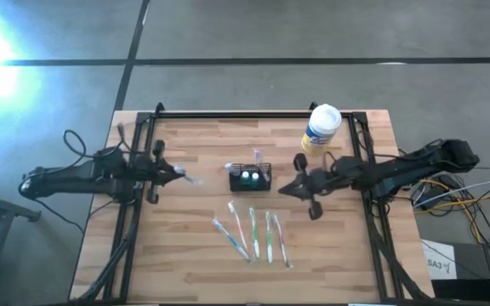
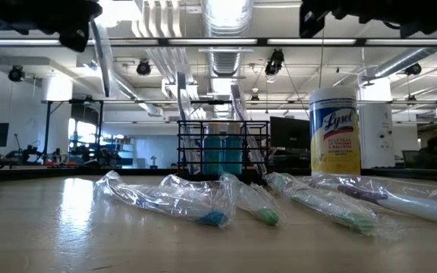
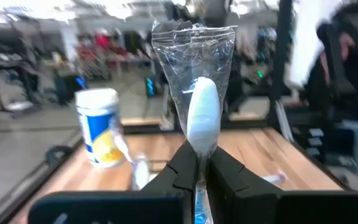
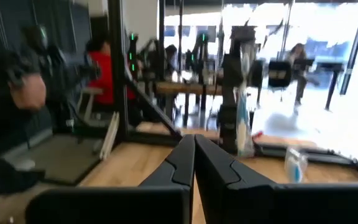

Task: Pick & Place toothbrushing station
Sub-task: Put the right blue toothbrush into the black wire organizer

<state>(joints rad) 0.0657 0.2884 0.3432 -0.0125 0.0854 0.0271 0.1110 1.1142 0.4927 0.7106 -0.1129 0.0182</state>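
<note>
Black wire-mesh caddy [image 1: 251, 178] stands mid-table between both arms; the left gripper [image 1: 179, 174] pinches a wrapped toothbrush [image 3: 201, 115], the right gripper [image 1: 286, 189] is closed, and wrapped toothbrushes [image 1: 252, 234] lie toward the front edge.

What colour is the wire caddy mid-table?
Black wire mesh caddy, teal items inside. The low view shows it best.

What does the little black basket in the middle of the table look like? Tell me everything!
The toothbrushing station is a small black wire-mesh caddy standing upright near the middle of the wooden table. Through its bars show blue-green things, and a wrapped toothbrush stands up in it. More wrapped toothbrushes lie on the table in front. Neither gripper touches it.
</note>
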